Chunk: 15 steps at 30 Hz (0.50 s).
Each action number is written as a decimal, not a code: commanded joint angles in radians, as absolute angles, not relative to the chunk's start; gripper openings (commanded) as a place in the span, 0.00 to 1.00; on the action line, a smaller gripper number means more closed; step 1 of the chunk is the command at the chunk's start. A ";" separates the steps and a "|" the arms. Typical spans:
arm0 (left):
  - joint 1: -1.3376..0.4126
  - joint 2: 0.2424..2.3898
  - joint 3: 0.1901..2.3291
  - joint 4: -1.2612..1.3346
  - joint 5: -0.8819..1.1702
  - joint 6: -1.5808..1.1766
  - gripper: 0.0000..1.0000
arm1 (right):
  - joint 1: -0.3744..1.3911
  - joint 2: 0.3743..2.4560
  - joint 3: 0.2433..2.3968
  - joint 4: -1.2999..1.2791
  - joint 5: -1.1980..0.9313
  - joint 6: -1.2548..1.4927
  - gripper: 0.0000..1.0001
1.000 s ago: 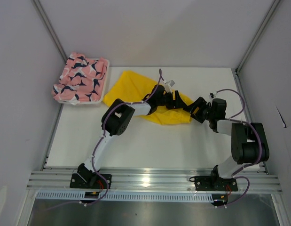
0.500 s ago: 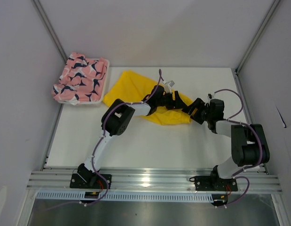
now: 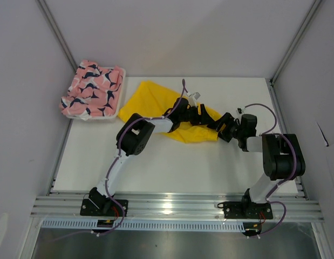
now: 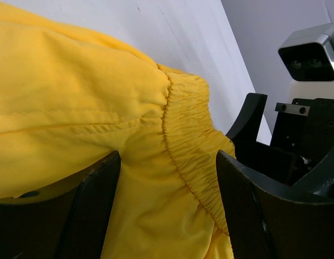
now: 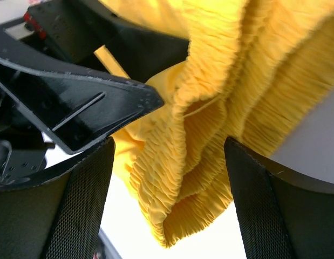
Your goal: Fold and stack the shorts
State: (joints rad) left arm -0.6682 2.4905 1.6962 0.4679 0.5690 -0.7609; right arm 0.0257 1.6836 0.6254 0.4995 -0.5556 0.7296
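Observation:
The yellow shorts (image 3: 156, 100) lie crumpled at the middle back of the table. My left gripper (image 3: 204, 117) stands open over their right end. In the left wrist view the elastic waistband (image 4: 191, 145) runs between its two wide-apart fingers (image 4: 91, 210). My right gripper (image 3: 216, 128) comes in from the right, also open. Its fingers (image 5: 274, 205) straddle the bunched waistband edge (image 5: 199, 162) without pinching it. The two grippers are almost touching. The pink printed shorts (image 3: 91, 89) lie heaped at the back left.
A white mesh basket (image 3: 104, 115) holds the pink shorts at the table's back left corner. Grey walls close in the table on three sides. The left gripper's black finger (image 5: 91, 102) fills the upper left of the right wrist view.
The right gripper has crept a little to the left, closer to the shorts' waistband and the left gripper. The left arm and both pairs of shorts have stayed put.

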 commanded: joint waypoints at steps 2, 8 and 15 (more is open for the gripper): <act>-0.676 2.490 1.654 0.357 0.551 -0.744 0.76 | 0.018 1.739 0.663 0.644 -0.686 0.755 0.83; -0.678 2.487 1.657 0.351 0.546 -0.741 0.76 | 0.020 1.695 0.678 0.561 -0.670 0.686 0.84; -0.686 2.479 1.658 0.327 0.529 -0.721 0.77 | 0.038 1.743 0.756 0.479 -0.776 0.658 0.83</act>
State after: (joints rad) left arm -0.6674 2.4870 1.6962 0.4583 0.5552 -0.7616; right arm 0.0193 1.7283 0.6743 0.4957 -0.7006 0.6937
